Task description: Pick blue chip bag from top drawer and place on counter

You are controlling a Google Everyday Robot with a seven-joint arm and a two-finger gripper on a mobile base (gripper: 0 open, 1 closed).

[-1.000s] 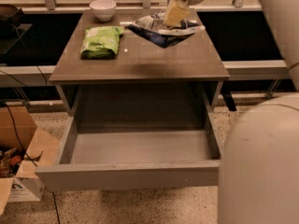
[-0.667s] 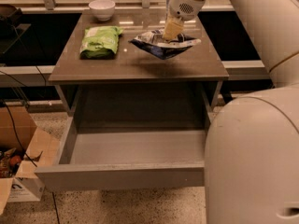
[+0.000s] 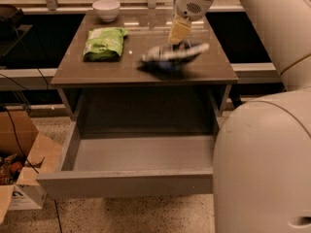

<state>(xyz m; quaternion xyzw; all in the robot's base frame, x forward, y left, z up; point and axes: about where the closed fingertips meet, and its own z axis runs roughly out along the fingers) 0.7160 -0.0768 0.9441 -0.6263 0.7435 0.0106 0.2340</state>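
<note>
You're placing: claw (image 3: pixel 178 33) over the blue chip bag (image 3: pixel 170 57) near the counter's (image 3: pixel 97 72) right edge, clamp opening; confirm release, lift.

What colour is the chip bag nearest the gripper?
The blue chip bag is dark blue with silvery patches, camera view; the gripper hangs just above it.

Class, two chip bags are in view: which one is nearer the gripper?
The blue bag, just below the gripper at the right half of the counter; the green bag lies farther left, near the white bowl.
</note>
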